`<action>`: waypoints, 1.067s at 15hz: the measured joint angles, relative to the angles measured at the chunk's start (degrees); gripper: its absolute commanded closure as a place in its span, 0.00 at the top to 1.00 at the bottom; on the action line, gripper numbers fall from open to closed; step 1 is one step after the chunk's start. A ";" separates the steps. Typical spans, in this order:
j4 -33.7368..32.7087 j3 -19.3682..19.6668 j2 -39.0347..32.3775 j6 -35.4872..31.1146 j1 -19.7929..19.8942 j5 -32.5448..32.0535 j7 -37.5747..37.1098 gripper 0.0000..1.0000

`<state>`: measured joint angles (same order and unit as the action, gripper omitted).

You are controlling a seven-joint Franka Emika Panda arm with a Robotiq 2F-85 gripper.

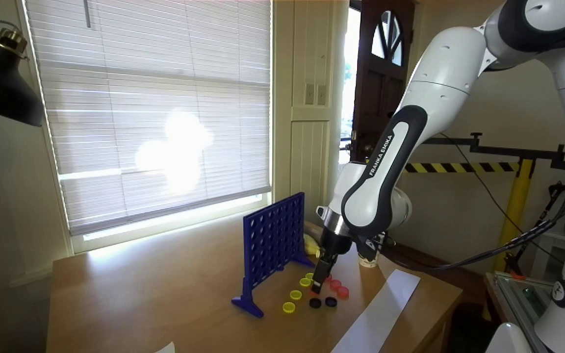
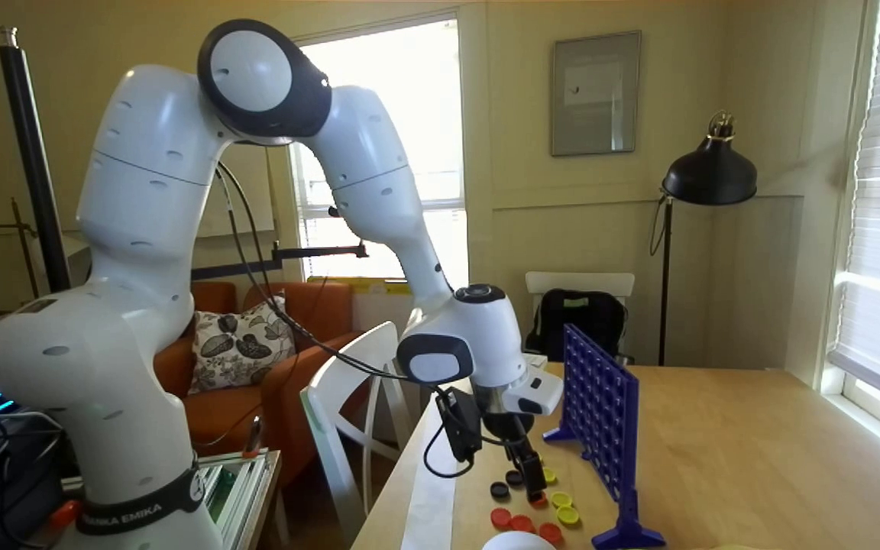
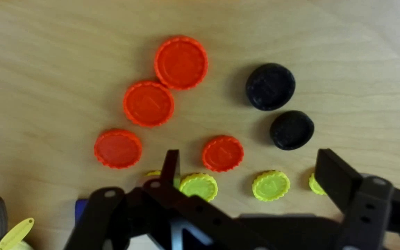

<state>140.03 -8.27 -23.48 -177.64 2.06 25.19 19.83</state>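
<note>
My gripper (image 3: pixel 248 152) is open, with nothing between its fingers, low over the wooden table among scattered plastic discs. In the wrist view a red disc (image 3: pixel 223 153) and a yellow disc (image 3: pixel 271 185) show in the gap between the fingertips. Another yellow disc (image 3: pixel 199 186) is partly hidden by the left finger, and one (image 3: pixel 316 184) by the right finger. Two black discs (image 3: pixel 292 130) and several more red discs (image 3: pixel 148 103) lie farther up. The gripper also shows in both exterior views (image 1: pixel 318 287) (image 2: pixel 538 493), beside an upright blue grid rack (image 1: pixel 275 235) (image 2: pixel 600 420).
A white strip (image 1: pixel 380 309) lies along the table edge on the robot's side. A cup (image 1: pixel 368 261) and a pale yellow object (image 1: pixel 310 245) stand behind the gripper. A white chair (image 2: pixel 356 382) is beside the table. A round white thing (image 2: pixel 518 541) is near the red discs.
</note>
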 measured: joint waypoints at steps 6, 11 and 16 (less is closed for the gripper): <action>-1.50 -3.06 -3.42 -4.56 3.18 0.00 2.41 1.00; -2.71 -4.49 -5.48 -6.25 5.47 0.00 3.35 1.00; -3.19 -5.55 -6.25 -6.67 6.72 0.00 3.69 1.00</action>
<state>136.85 -13.83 -29.73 -184.31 8.78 25.19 23.52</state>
